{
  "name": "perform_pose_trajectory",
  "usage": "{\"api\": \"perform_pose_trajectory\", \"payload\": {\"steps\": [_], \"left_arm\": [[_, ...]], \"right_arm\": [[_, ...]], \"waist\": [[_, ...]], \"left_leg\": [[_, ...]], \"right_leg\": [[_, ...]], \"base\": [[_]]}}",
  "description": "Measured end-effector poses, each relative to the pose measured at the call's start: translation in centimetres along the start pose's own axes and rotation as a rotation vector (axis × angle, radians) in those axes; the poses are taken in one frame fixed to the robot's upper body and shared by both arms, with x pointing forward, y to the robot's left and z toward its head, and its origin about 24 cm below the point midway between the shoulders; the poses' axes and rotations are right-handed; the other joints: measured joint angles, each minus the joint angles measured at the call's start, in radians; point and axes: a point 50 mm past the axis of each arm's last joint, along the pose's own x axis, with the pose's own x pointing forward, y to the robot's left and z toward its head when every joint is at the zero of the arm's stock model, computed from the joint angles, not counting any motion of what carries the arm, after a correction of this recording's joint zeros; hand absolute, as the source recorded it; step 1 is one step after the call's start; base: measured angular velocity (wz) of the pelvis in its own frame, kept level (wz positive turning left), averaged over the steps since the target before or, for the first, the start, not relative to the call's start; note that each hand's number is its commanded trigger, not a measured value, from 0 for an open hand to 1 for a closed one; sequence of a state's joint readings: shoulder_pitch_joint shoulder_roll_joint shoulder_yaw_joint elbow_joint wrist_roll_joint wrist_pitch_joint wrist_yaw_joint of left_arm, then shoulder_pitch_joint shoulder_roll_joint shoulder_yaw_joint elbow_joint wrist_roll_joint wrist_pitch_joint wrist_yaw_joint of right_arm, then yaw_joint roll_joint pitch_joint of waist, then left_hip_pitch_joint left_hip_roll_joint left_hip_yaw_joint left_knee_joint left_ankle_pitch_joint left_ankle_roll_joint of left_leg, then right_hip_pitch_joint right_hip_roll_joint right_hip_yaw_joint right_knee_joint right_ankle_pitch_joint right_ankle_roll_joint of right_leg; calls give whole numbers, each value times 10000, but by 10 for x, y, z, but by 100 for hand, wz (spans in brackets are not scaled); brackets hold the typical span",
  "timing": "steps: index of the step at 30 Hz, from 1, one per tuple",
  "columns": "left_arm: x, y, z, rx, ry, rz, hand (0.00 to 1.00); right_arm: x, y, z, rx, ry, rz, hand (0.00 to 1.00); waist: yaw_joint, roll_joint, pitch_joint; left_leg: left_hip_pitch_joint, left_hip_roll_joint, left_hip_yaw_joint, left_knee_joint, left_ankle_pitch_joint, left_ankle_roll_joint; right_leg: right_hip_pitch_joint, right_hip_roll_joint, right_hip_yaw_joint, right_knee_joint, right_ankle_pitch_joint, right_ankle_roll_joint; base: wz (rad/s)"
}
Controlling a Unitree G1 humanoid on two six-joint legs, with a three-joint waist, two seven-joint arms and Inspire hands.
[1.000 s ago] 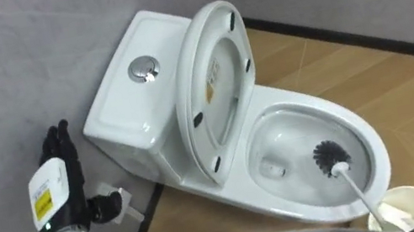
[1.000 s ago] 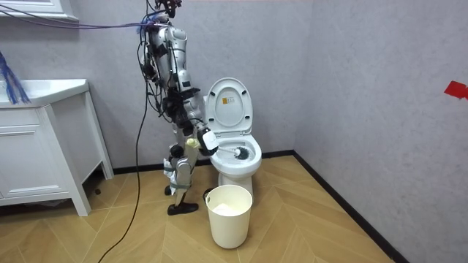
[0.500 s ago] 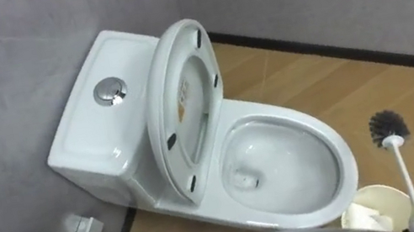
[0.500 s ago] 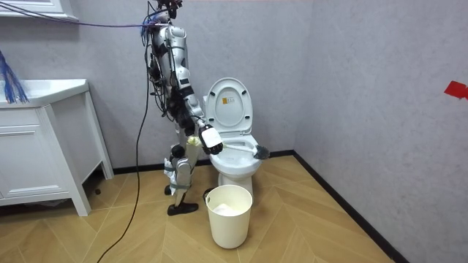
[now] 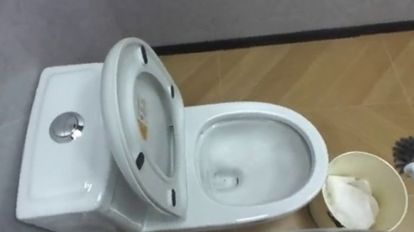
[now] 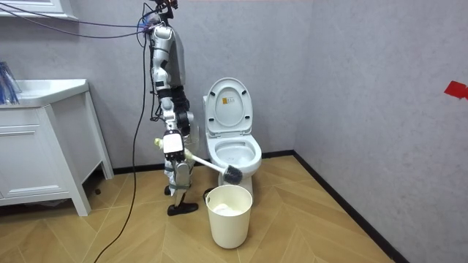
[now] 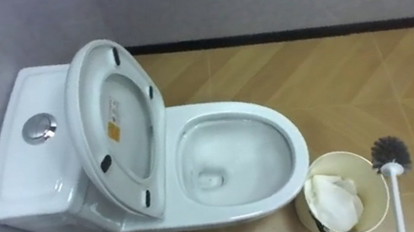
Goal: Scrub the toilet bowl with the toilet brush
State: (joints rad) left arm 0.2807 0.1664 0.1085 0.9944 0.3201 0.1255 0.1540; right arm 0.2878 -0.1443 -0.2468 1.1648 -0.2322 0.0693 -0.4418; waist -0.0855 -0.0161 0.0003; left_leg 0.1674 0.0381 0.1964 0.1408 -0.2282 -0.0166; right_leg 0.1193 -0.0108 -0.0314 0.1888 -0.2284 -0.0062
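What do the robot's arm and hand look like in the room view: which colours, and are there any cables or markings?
The right arm has silver-grey segments with dark joints, and dark cables run along it. The right hand, at the end of the toilet brush handle, is dark with a white tag on its back. Finer detail is too small to tell.

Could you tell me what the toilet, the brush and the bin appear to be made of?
The toilet: likely glazed ceramic, white with glossy highlights. The brush: seemingly plastic, with a smooth white handle and a dark bristly head. The bin: probably plastic, cream, with a thin matt rim.
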Motion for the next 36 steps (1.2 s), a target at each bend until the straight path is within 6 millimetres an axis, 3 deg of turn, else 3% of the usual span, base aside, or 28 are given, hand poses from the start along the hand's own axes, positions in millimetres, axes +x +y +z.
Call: {"api": "perform_pose_trajectory", "payload": {"steps": [4,13,26,36], "left_arm": [[2,0,13,188,-268,-156,0],[2,-2,12,260,-94,-335,0],[-1,-9,-12,902,813,-662,0],[-3,-15,-15,1255,968,-1232,0]], "right_arm": [[-1,4,-1,-233,116,369,0],[-3,14,5,-585,145,1338,0],[-5,24,9,-939,169,2524,0],[-8,33,7,-1332,569,3883,0]], "waist": [[-33,14,-4],[7,10,-25],[80,18,3],[75,49,8]], "left_leg": [[22,6,132,5,-6,4],[23,4,151,81,-5,2],[158,7,126,81,-5,2],[190,7,-88,150,-4,3]], "right_leg": [[-22,0,32,-3,4,-2],[-20,-6,27,-23,13,-16],[47,-14,50,-35,13,-15],[154,-19,-35,-12,17,-20]], "base": [[-6],[-2],[-1],[4]]}}
